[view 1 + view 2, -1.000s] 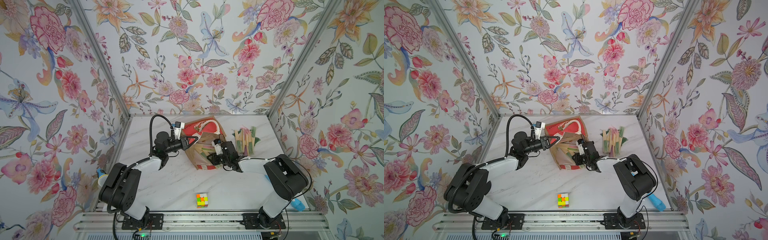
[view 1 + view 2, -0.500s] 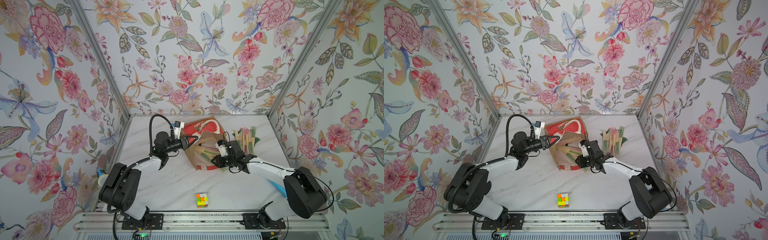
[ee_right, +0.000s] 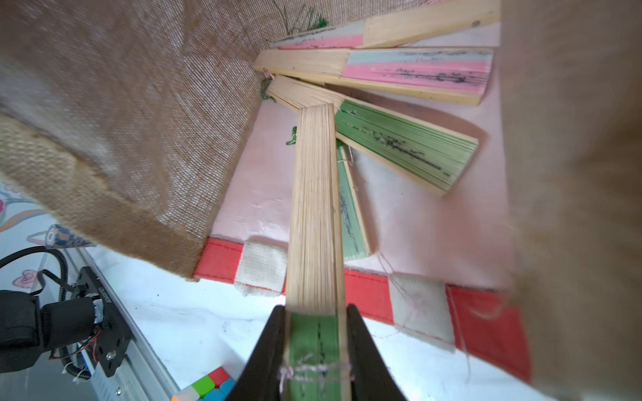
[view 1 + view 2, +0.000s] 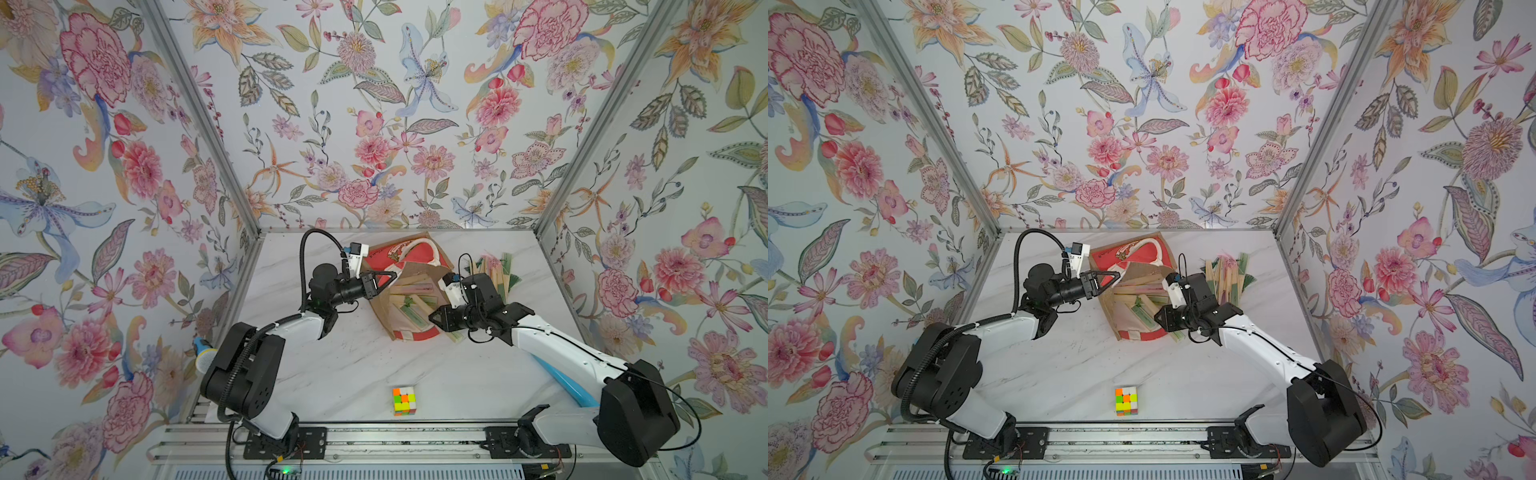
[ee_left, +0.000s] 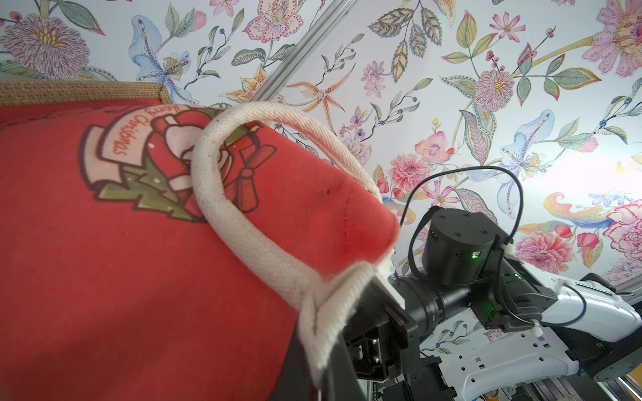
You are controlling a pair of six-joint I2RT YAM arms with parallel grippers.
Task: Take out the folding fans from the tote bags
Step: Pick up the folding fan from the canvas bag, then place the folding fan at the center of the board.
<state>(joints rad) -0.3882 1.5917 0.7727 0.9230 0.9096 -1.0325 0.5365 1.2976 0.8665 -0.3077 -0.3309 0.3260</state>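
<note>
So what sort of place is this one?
Probably a purpose-built robot recording booth, not a home: floral-papered walls box in a marble-look tabletop, and the left arm and right arm stand on an aluminium rail.

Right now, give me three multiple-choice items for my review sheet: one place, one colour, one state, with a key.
1. Where is the puzzle cube relative to the tote bag? A) inside it B) apart, nearer the front edge of the table C) leaning on it
2. Pleat colour of the held fan in the right gripper? A) green B) purple C) blue
3. The left gripper is: A) open B) shut on the bag's handle C) shut on a fan
Key: 1B, bare marble separates them; 2A, green shows between the fingers; 3B, the white handle is pinched.
</note>
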